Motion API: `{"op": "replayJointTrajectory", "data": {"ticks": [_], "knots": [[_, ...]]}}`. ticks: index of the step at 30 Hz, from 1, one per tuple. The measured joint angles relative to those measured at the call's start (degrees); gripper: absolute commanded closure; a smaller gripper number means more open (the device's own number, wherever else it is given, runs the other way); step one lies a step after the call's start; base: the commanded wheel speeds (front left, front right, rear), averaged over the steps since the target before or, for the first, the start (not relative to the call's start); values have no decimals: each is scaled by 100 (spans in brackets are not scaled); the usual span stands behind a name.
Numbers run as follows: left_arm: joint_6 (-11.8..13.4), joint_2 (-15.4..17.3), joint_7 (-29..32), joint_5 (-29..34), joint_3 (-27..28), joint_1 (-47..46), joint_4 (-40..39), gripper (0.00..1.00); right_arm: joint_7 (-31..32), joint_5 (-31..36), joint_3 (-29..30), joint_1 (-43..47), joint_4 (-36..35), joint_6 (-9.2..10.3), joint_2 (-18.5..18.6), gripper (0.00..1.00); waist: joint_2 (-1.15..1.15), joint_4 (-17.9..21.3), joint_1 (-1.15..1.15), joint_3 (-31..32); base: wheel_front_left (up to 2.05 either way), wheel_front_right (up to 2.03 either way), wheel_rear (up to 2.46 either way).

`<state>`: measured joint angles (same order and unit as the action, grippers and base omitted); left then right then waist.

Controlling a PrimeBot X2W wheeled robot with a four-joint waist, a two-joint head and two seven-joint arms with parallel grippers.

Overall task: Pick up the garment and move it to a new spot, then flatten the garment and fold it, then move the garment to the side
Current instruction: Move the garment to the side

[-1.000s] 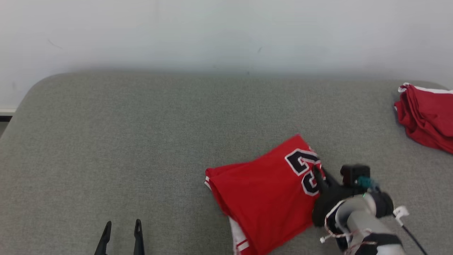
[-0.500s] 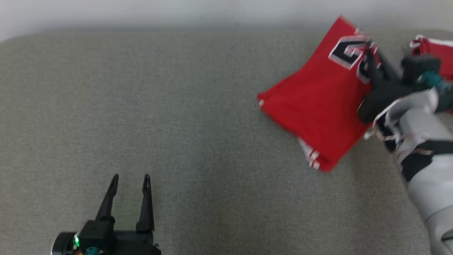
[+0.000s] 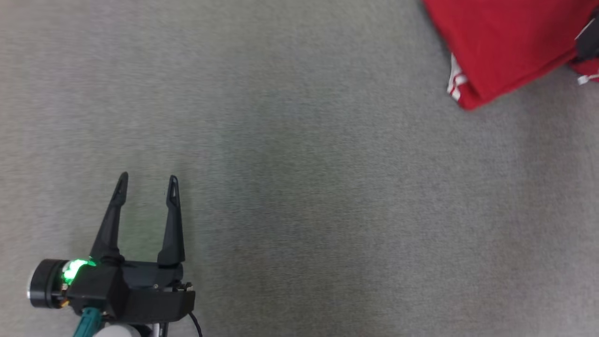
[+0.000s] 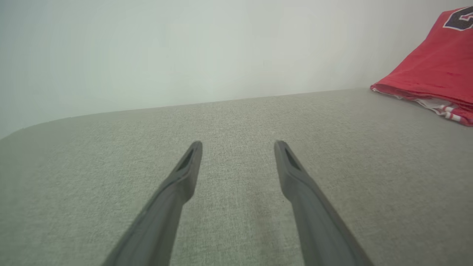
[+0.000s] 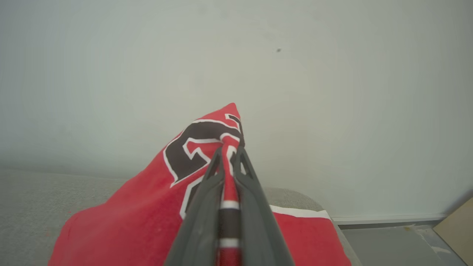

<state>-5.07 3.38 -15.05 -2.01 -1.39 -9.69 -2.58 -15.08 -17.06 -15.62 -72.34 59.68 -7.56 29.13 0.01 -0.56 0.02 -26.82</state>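
2 claws: right claw (image 5: 229, 151) pinched tight on red garment (image 5: 129, 221), left claw (image 3: 148, 178) agape, well apart.

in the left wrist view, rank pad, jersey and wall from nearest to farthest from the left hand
1. pad, directly beneath the left hand.
2. jersey, off to the right.
3. wall, beyond the pad's far edge.
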Motion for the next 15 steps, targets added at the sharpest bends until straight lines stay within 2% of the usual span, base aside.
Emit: {"op": "replayJointTrajectory", "data": {"ticks": [8,15], "knots": [[-53,107,0,102,26,2,-510,0,5,9,-246,-421,166,0,334,100,0,467,-1,-368,0,0,0],[-83,229,0,205,-31,-23,-977,0,99,170,-394,-989,532,0,627,100,0,694,-1,-743,0,0,0]]}}
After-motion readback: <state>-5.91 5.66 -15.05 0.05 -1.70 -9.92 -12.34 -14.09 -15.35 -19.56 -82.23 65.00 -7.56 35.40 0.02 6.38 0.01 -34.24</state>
